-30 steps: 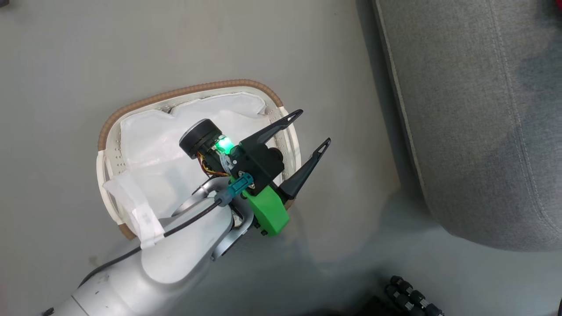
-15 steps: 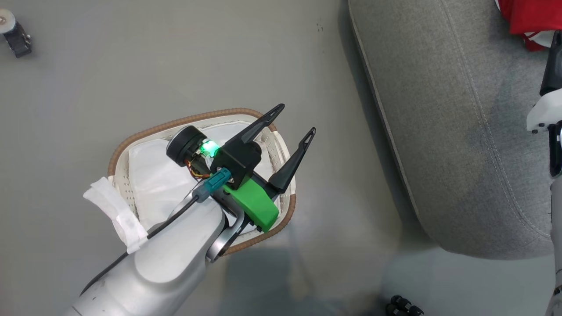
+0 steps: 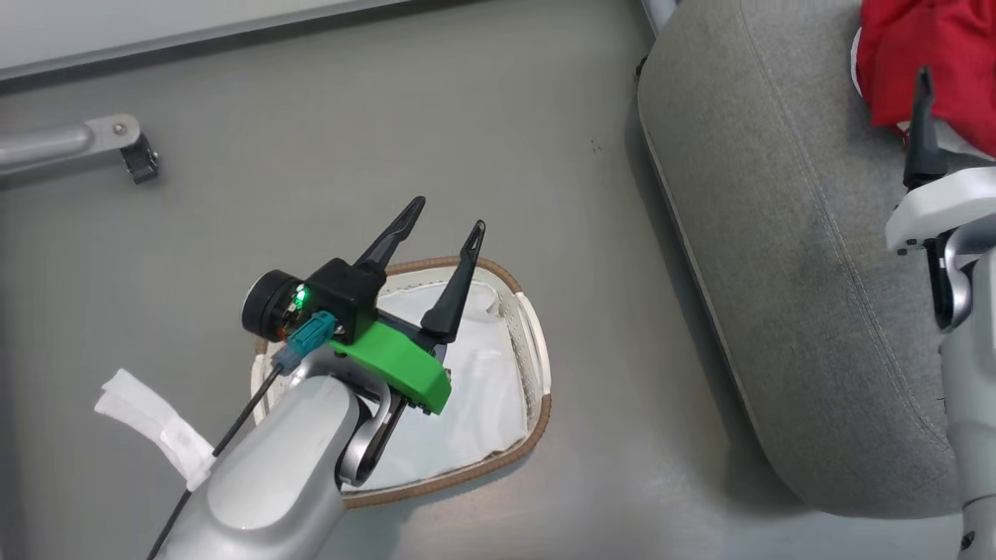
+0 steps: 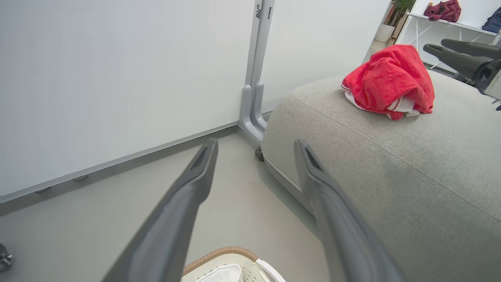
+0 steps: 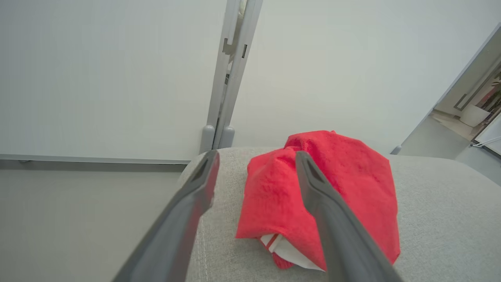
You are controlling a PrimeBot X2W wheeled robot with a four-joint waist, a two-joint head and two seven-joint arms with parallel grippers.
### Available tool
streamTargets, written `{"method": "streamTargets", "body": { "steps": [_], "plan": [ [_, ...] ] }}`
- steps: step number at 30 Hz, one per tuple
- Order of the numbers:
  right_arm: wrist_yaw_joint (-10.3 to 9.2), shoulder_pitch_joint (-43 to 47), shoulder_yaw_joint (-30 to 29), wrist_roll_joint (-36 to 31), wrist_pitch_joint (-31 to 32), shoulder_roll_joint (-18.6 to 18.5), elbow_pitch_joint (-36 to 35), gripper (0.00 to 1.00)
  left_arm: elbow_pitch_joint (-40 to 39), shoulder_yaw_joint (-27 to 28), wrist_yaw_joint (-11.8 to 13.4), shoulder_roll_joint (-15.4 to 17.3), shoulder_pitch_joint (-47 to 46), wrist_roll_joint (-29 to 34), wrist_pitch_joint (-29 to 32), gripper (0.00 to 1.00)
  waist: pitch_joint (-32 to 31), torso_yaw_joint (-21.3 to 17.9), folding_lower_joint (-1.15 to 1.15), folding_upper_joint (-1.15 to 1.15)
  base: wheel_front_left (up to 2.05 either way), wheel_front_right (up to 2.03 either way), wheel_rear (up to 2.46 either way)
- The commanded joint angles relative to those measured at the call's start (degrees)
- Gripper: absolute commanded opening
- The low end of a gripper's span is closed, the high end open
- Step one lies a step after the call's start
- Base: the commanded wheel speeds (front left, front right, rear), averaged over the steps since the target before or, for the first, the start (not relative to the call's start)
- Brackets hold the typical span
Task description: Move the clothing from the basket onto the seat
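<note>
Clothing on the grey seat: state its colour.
Bright red fabric clothing with white striped trim; clearest in left wrist view.

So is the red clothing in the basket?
No, the red clothing lies bunched on the grey seat, apart from the basket.

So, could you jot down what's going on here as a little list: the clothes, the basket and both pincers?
Clothing: red heap lying on the grey seat
Basket: on the floor; only its white liner shows inside, part hidden by the left arm
Left pincer: open, empty, above the basket
Right pincer: open, empty, beside the heap
</note>
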Motion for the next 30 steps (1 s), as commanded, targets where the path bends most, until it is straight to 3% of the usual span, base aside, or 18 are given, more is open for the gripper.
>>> {"method": "streamTargets", "body": {
  "steps": [1,8,17,30],
  "plan": [
    [-0.06,0.3,0.6,0.2,-0.2,0.6,0.5,1.0,-0.3,1.4,0.1,-0.3,1.7,0.7,-0.2,1.0,-4.5,3.0,0.0,0.0,0.0,0.0,0.0],
    [-0.06,2.7,4.3,1.0,-0.2,4.4,2.2,1.0,-1.0,10.4,1.0,-0.9,8.7,2.5,-0.2,1.0,-9.3,5.9,0.0,0.0,0.0,0.0,0.0],
    [-0.06,12.4,7.4,5.1,-0.3,8.8,-2.5,1.0,-3.7,22.6,1.9,-2.5,19.8,5.3,-0.1,1.0,-12.8,8.7,0.0,0.0,0.0,0.0,0.0],
    [-0.06,29.0,11.1,10.5,-0.3,9.5,-14.1,1.0,-6.6,32.7,0.8,-6.0,32.5,8.6,-0.1,1.0,-15.8,10.0,0.0,0.0,0.0,0.0,0.0]
  ]
}}
